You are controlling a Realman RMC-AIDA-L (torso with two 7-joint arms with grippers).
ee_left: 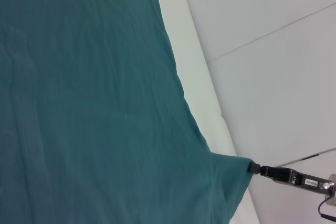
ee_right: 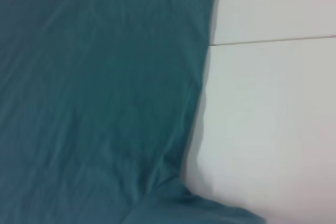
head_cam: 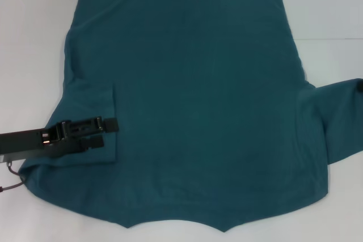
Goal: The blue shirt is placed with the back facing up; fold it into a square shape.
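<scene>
Blue shirt (head_cam: 193, 100): plain back up, spread over the white table (head_cam: 28, 26), filling most of the head view, collar edge at the bottom. Left sleeve (head_cam: 93, 123), lower left, already lies folded inward over the body. Left gripper (head_cam: 105, 131) reaches in from the left edge, narrow jaws open over that sleeve, presumably to lay it flat. Right gripper (ee_left: 255, 168) grips the outstretched right sleeve (head_cam: 340, 120) at right, probably ready to fold it in likewise.
</scene>
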